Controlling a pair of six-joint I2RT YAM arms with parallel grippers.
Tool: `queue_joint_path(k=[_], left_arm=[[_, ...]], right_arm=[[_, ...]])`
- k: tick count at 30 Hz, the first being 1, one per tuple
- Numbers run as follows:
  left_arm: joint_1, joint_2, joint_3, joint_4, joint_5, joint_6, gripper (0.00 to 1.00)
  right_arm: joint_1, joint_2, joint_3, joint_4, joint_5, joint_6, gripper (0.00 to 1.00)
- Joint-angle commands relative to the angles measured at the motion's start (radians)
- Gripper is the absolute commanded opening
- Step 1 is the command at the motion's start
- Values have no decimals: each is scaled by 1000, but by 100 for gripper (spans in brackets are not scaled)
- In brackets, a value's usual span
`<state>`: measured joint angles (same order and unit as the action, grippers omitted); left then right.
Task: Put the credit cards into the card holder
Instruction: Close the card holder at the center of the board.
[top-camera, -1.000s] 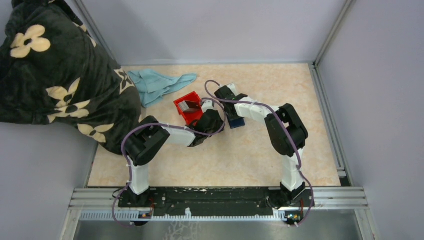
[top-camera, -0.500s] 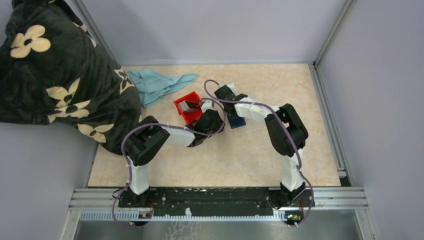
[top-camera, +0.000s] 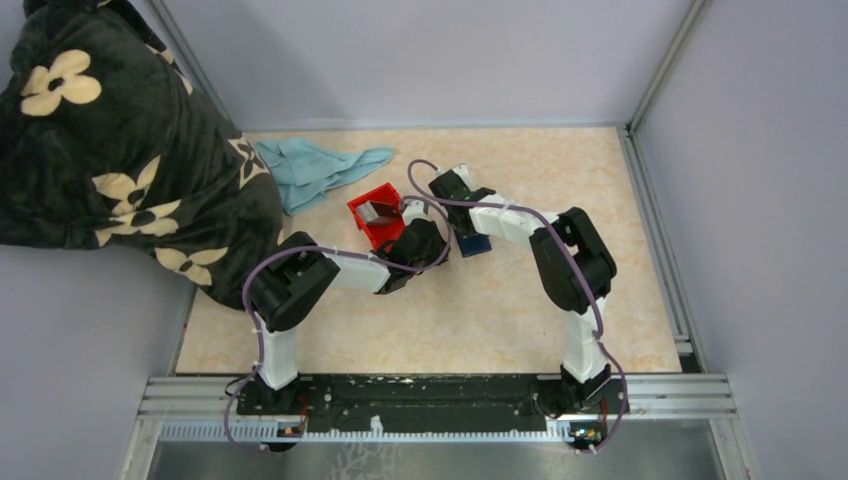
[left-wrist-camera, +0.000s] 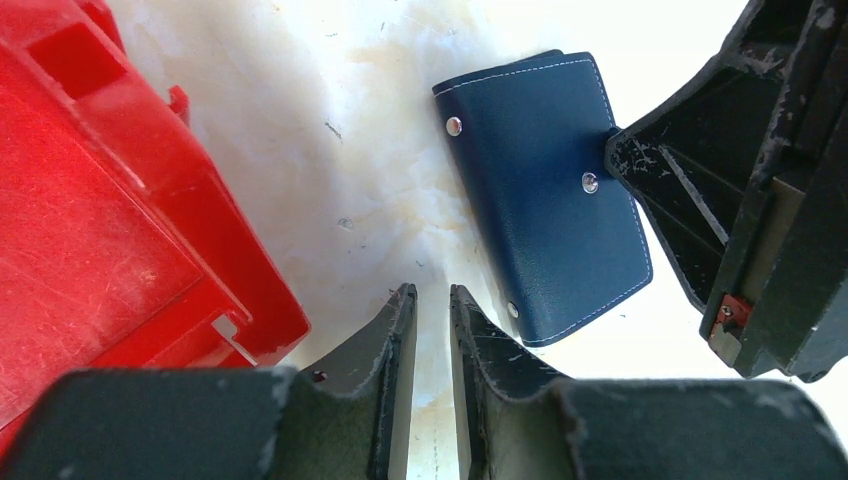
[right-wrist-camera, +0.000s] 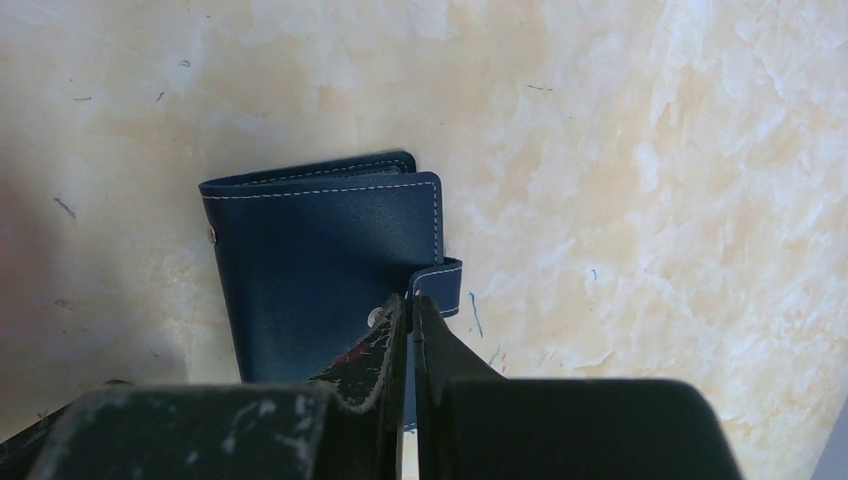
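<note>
While pinching the snap tab (right-wrist-camera: 440, 285) of the wallet (right-wrist-camera: 320, 260) with right jaws clenched, peel slowly; keep empty, slightly parted left jaws beside it.

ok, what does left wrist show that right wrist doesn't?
Left wrist only: the red bin and the left gripper, slightly open, holding nothing. Right wrist only: the snap tab wrapping the edge of the card holder, plus bare table to its right. Both: the closed navy card holder lying flat, with the right gripper shut at its snap side.
</note>
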<state>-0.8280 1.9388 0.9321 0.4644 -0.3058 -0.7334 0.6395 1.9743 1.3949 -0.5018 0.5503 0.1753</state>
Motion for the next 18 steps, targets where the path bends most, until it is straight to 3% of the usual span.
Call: queue_joint_path(k=[1,18], left_arm=[[7,1,-9,-41,12,4,26],[9,33,36,-40,23,16,26]], right_arm=[[13,-49,10,4,-44,1,2],[13,-72,5,-61,-89,-8,0]])
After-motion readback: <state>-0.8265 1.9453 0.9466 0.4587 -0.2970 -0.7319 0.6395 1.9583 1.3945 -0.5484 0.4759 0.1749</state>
